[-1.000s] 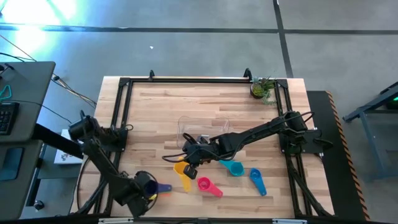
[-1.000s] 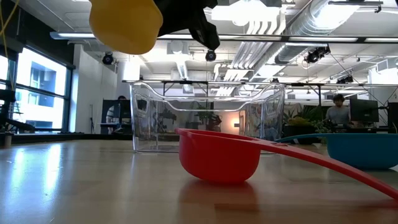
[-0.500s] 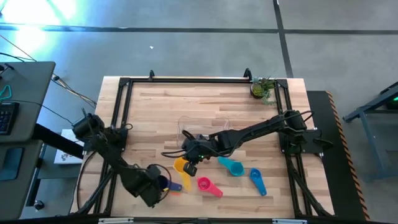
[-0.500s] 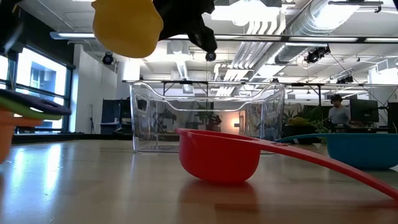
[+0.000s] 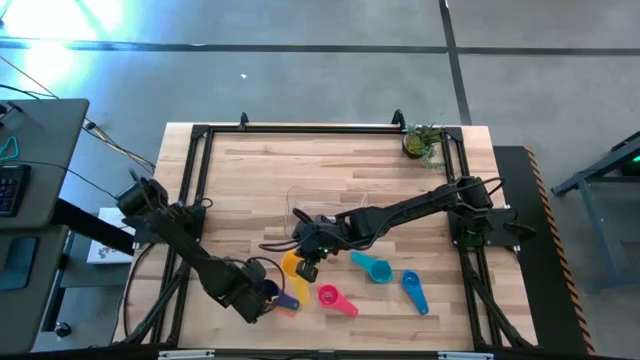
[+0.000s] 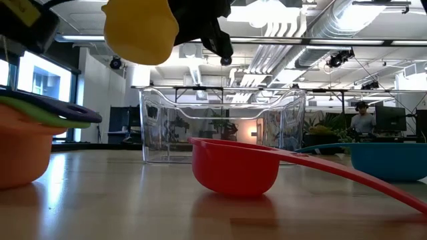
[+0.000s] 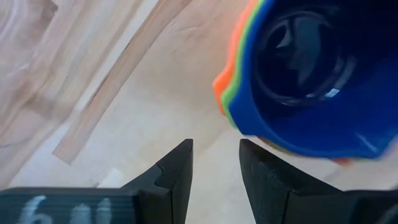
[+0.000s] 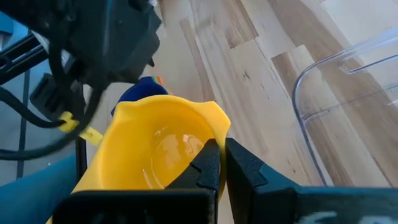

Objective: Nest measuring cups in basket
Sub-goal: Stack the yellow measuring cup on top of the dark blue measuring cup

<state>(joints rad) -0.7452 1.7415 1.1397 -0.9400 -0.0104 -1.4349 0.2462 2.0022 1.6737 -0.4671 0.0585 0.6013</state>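
Note:
A stack of three nested cups (image 5: 272, 293), dark blue-purple inside green inside orange, stands on its base on the table (image 6: 23, 153). My left gripper (image 7: 214, 155) is open just short of the stack (image 7: 298, 74), with nothing between its fingers. My right gripper (image 5: 305, 255) is shut on the yellow cup (image 5: 291, 264), high above the table (image 6: 140, 30) on the near side of the clear basket (image 5: 330, 205). The magenta cup (image 5: 333, 297), the teal cup (image 5: 375, 268) and the blue cup (image 5: 413, 290) lie on the table. My right gripper pinches the yellow cup's wall at the rim (image 8: 214, 127), one finger (image 8: 208, 165) inside the bowl and the other outside. The cup (image 6: 140, 30) is lifted well clear of the table, open side up.
The basket (image 6: 223, 127) stands on the table beyond the red-looking cup (image 6: 233, 167). The teal cup (image 6: 393, 160) is to the right. A small potted plant (image 5: 422, 142) stands at the far right corner. A black frame (image 5: 200, 180) runs round the table.
My left gripper has moved toward the table's right, toward the yellow cup, and the nested stack has come with it into the low view, sliding with its base on the table. My right gripper has kept the yellow cup raised.

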